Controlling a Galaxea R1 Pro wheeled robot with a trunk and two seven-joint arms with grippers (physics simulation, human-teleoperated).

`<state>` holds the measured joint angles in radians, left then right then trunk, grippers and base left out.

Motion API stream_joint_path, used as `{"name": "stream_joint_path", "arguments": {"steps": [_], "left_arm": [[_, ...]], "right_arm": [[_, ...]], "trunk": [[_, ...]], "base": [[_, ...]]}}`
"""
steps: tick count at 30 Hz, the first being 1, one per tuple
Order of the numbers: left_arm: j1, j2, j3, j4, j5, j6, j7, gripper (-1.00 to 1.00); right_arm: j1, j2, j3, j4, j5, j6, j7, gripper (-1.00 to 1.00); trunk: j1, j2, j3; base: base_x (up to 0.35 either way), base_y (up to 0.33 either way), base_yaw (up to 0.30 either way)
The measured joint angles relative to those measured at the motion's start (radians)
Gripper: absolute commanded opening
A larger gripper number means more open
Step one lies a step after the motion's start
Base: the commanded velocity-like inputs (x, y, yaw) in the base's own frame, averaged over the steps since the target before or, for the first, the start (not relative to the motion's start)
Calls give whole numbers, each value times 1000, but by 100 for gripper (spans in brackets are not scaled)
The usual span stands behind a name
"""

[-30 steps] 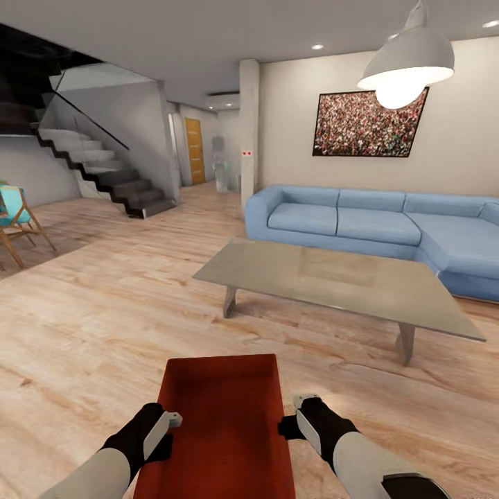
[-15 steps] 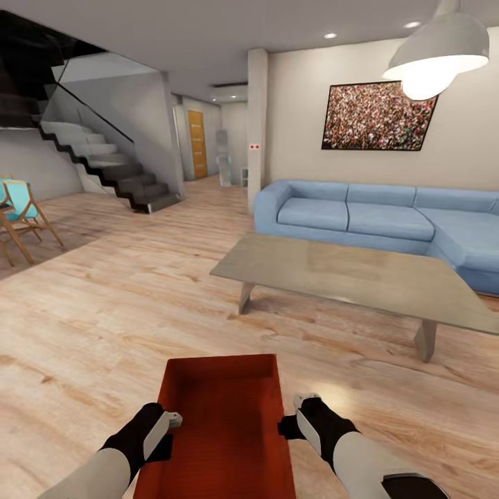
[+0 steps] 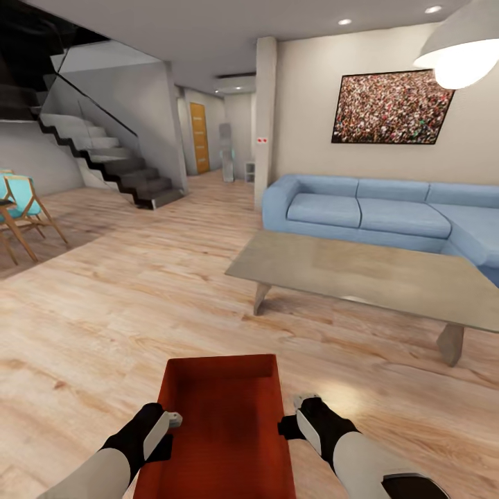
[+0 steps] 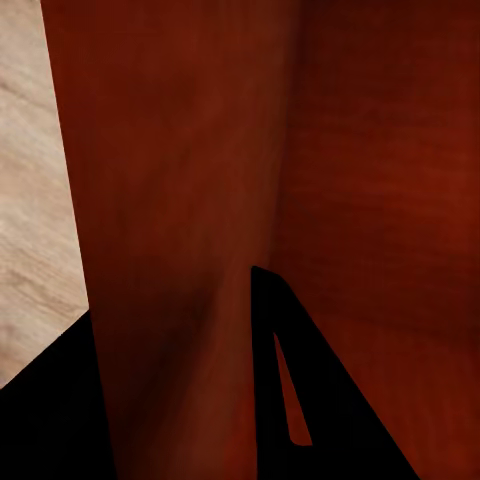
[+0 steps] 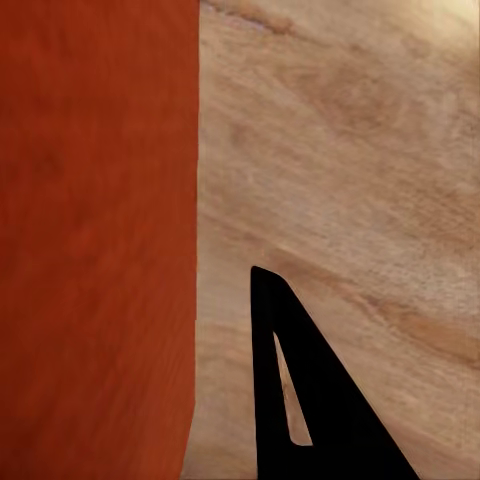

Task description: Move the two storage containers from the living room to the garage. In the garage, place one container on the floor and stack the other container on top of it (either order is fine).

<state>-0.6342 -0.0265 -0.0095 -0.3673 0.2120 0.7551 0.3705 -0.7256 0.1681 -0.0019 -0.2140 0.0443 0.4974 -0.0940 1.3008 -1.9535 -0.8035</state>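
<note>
Light wood-plank flooring (image 3: 125,305) runs through the living room, from the robot's arms back to a dark staircase (image 3: 104,156) with a glass railing at the far left and a hallway ending in an orange door (image 3: 199,137). At the left edge stands a wooden chair with a turquoise seat (image 3: 24,208). On the right, a long blue sofa (image 3: 374,215) sits against a pale wall under a framed picture of a crowd (image 3: 391,107), and a lit white pendant lamp (image 3: 464,52) hangs at the upper right corner. A low grey coffee table (image 3: 367,274) stands in front of the sofa.

Close below the head camera, one orange-red storage container (image 3: 222,423) is carried above the planks, its open top facing up and its long sides running away from the robot. The left gripper (image 3: 161,433) is at the container's left long wall and the right gripper (image 3: 299,419) at its right long wall, one on each side, opposite one another. In the left wrist view the container's red wall (image 4: 190,200) comes right up to the camera with a dark finger (image 4: 300,400) lying against it; the right wrist view has the red wall (image 5: 95,240) beside a dark finger (image 5: 300,400) with planks (image 5: 340,150) behind. Whether each pair of jaws is clamped on the wall or merely pressed against it I cannot tell.
</note>
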Motion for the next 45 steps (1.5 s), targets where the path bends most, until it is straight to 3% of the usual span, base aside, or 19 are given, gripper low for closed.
{"name": "stream_joint_path", "arguments": {"steps": [10, 36, 45], "left_arm": [[0, 0, -1, 0, 1, -1, 0, -100], [0, 0, 0, 0, 0, -1, 0, -100], [0, 0, -1, 0, 1, -1, 0, -100]], "right_arm": [[0, 0, 0, 0, 0, 0, 0, -100], [0, 0, -1, 0, 0, 0, 0, -100], [0, 0, -1, 0, 0, 0, 0, -100]], "trunk": [[0, 0, -15], [0, 0, -16], [0, 0, -24]], "base": [[205, 297, 0], [223, 280, 1], [224, 279, 135]]}}
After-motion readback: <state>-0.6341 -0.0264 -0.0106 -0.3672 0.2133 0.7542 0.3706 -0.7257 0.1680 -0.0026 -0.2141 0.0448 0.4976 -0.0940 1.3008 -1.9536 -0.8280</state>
